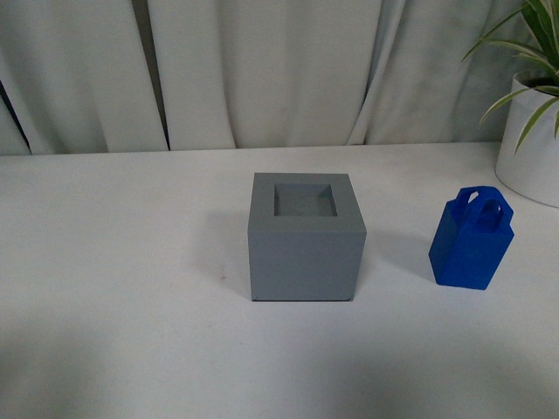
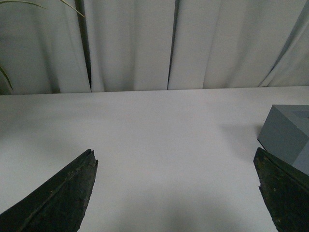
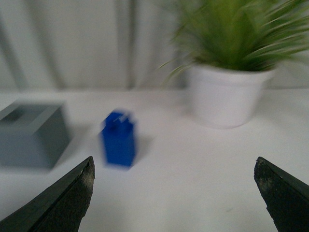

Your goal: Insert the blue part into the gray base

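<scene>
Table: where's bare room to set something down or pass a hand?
Widest free patch: the table left of the gray base, out to the curtain. The near strip in front of both blocks is bare too. A modest gap runs between gray base and blue part. Crowded: far right, blue part near the white pot.

The base is set near the middle of the counter, recess upward. The part is stood upright on the counter to the right of the base, apart from it. A potted plant is placed farther right and farther back, behind the part. A curtain is hung along the counter's far edge.
</scene>
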Available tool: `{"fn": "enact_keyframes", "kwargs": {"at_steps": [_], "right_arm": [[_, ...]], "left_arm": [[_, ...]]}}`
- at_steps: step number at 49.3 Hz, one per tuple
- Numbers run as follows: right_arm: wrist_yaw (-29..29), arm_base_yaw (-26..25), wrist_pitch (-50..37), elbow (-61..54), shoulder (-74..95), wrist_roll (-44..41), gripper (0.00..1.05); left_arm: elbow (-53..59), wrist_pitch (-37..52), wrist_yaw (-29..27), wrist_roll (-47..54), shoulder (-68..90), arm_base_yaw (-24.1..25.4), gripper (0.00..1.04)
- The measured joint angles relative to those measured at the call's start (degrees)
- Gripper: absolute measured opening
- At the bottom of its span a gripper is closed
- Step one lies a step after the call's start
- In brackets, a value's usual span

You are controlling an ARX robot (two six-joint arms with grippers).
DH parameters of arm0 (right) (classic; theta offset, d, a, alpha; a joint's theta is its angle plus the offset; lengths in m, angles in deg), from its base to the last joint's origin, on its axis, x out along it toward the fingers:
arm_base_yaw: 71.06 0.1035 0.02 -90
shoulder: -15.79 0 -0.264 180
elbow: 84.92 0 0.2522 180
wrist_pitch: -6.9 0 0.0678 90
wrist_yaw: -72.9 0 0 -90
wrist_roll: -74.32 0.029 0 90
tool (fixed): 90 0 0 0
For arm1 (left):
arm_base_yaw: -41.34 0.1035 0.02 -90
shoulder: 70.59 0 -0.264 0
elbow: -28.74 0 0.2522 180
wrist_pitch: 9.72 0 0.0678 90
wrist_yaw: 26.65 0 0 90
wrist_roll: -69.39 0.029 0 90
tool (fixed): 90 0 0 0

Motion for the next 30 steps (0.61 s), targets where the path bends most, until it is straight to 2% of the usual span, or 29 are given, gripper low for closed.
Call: {"fn": "enact_keyframes", "kwargs": {"at_steps": [2,3,5,8,11,19,30], "right_arm": [[11.43,-4.04,3.82,2.01,4.83,-2.34,0.97],[14.45,-5.01,4.28,2.45,6.25,-2.78,0.97],[26.45,-8.17,4.26,3.69,12.57,-4.04,0.97],[35.06,-8.72,2.16,5.05,18.34,-4.42,0.97],[37.03,-8.17,0.63,7.32,22.10,-4.66,0.97],[34.80,-5.62,-2.43,15.04,31.06,-6.21,0.97],[32.04,0.37,3.93,31.15,48.74,-14.73,0.97]], "left_arm": [[0.00,0.00,0.09,-0.02,0.00,0.00,0.99],[0.00,0.00,0.28,0.00,0.00,0.00,0.99],[0.00,0.00,0.17,0.00,0.00,0.00,0.99],[0.00,0.00,0.09,-0.02,0.00,0.00,0.99],[0.00,0.00,0.11,-0.02,0.00,0.00,0.99],[0.00,0.00,0.13,0.00,0.00,0.00,0.99],[0.00,0.00,0.13,-0.02,0.00,0.00,0.99]]}}
